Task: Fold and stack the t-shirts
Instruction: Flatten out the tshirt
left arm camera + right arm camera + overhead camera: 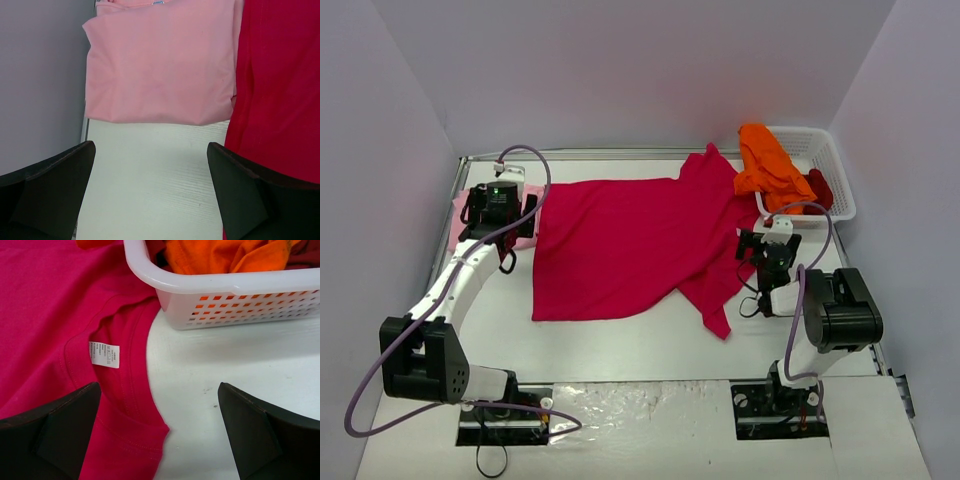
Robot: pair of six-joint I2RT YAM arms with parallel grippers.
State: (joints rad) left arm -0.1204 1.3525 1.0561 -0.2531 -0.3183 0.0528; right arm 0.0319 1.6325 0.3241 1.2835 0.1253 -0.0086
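A large crimson-magenta t-shirt (pixel 620 245) lies spread flat across the middle of the table. A pale pink t-shirt (pixel 160 65) lies folded at the far left, touching the crimson shirt's left edge (pixel 280 90). My left gripper (pixel 151 147) hovers open over bare table just short of the pink shirt (pixel 527 238). My right gripper (pixel 159 386) is open above the crimson shirt's collar (pixel 125 385), which carries a white label. A bright orange t-shirt (pixel 765 160) drapes over the basket's rim, with a dark red t-shirt (pixel 820 188) inside. In the top view, the left gripper (pixel 500 215) and the right gripper (pixel 765 242) hold nothing.
The white mesh basket (pixel 830 150) stands at the back right, and its near corner (pixel 225 290) is just beyond my right gripper. Grey walls close in the table on the left, back and right. The arm bases sit at the near edge.
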